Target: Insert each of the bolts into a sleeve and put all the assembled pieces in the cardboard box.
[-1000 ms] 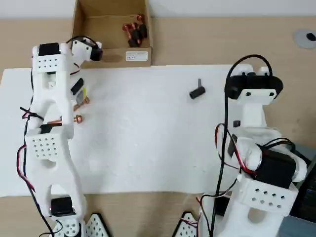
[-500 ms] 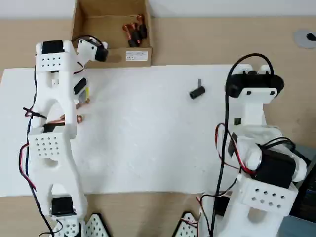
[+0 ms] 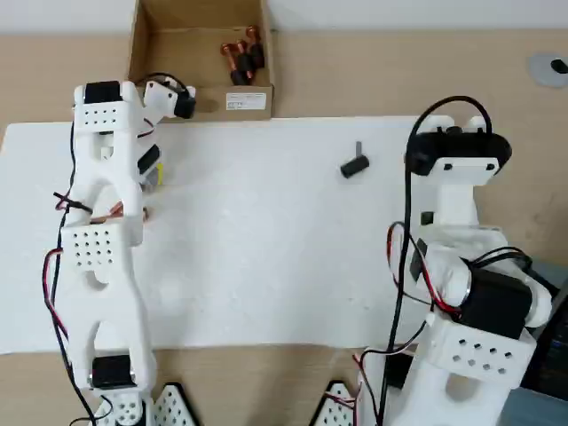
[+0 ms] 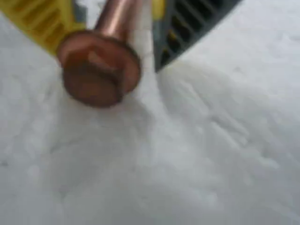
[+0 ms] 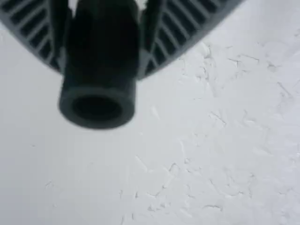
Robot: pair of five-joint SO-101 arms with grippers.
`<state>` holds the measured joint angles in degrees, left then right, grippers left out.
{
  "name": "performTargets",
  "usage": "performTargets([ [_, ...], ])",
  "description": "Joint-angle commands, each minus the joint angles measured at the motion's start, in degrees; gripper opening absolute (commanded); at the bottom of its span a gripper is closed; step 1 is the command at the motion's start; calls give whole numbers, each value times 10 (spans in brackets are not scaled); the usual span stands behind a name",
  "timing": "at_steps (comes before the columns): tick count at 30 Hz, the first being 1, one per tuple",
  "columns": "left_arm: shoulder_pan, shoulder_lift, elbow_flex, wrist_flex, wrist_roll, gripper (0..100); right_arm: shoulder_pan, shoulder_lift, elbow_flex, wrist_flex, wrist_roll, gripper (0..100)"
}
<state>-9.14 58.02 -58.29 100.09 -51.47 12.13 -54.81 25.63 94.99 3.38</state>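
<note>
The left pincer (image 4: 112,33) is open around a copper-coloured flanged metal bolt (image 4: 99,68). Its yellow finger (image 4: 42,21) and dark ribbed finger (image 4: 187,26) stand on either side of the shank, and the flanged head hangs just over the white foam mat (image 4: 187,154). In the high view the left pincer (image 3: 146,169) sits just outside the front wall of the open brown cardboard box (image 3: 200,102), near its corner on the left arm's side.

The right pincer (image 5: 101,51) is closed on a black hollow cylindrical sleeve (image 5: 98,93), which is gripped between two dark ribbed fingers (image 5: 178,28) with its open bore facing the camera above the mat.

A second copper bolt (image 3: 140,213) lies on the mat farther from the box than the left pincer, partly hidden by that arm. A loose black sleeve (image 3: 355,166) rests on the mat, off the box's opposite front corner and well apart from it. Inside the box, against the wall on that same side, lie several copper-and-black assembled pieces (image 3: 241,53). The mat covers a light wooden surface (image 3: 373,80).
</note>
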Motion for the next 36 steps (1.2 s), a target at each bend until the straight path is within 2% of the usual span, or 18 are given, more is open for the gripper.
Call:
performTargets([
  [1, -4, 4, -26, -5, 1, 5, 3, -7, -2, -10, -2, 10],
  [5, -6, 3, -30, 4, 6, 2, 2, -8, -2, -11, -1, 10],
  [10, -6, -46, -25, 4, 48, 2, 2, -8, -12, -7, -1, 10],
  [18, 6, -182, -3, 4, 158, 2, -15, -7, -71, 25, 20, 11],
  [25, 25, -372, 152, 4, 252, 2, -27, -8, -110, 68, 20, 10],
  [36, 60, -739, 473, 2, 304, 2, -24, -17, -141, 70, 20, 10],
])
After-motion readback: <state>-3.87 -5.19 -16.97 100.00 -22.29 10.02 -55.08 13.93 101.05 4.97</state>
